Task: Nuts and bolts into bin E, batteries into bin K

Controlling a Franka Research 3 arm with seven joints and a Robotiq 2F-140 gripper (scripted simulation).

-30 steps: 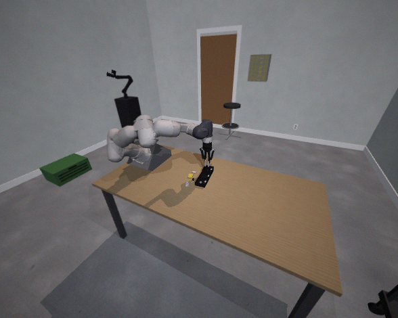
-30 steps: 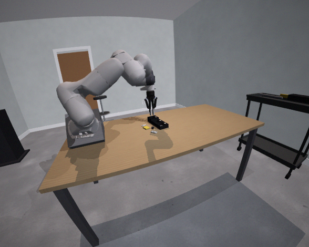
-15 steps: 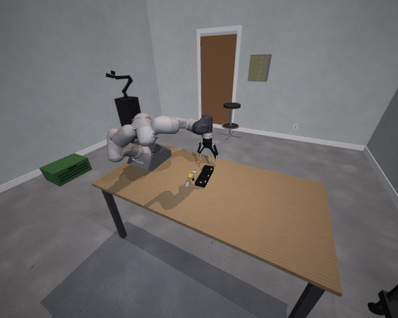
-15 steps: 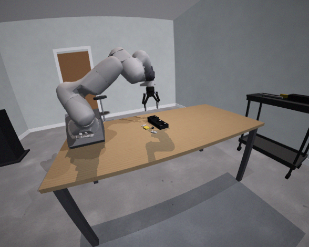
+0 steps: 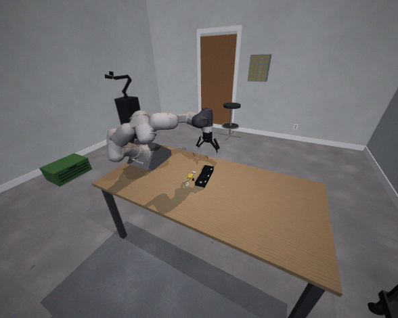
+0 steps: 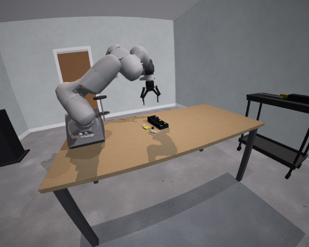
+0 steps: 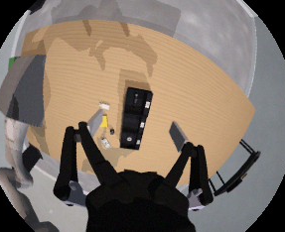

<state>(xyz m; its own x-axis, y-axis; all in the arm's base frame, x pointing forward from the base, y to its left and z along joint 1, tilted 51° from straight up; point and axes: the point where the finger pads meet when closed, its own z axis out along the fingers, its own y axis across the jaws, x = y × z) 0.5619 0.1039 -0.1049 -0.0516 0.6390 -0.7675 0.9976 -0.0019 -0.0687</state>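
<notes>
A row of black bins (image 5: pixel 204 176) (image 6: pixel 157 122) (image 7: pixel 136 119) stands on the wooden table (image 5: pixel 260 218) (image 6: pixel 202 119); I cannot read their letters. My gripper (image 5: pixel 208 149) (image 6: pixel 150 98) (image 7: pixel 137 121) is open and empty, hanging well above the far end of the bins. Beside the bins lie small loose things: a yellow piece (image 5: pixel 190 175) (image 6: pixel 146 127) (image 7: pixel 104 122), a small white piece (image 5: pixel 193 171) (image 6: pixel 143 124), a light grey piece (image 5: pixel 185 185) (image 6: pixel 153 131) and a tiny dark piece (image 5: pixel 193 178) (image 6: pixel 151 129). They are too small to tell apart as bolts or batteries.
The robot base (image 5: pixel 151 157) (image 6: pixel 84 132) stands at the table's end. A black cart (image 6: pixel 279 124) is beside the table, a stool (image 5: pixel 231 118) by the door, a green crate (image 5: pixel 65 168) on the floor.
</notes>
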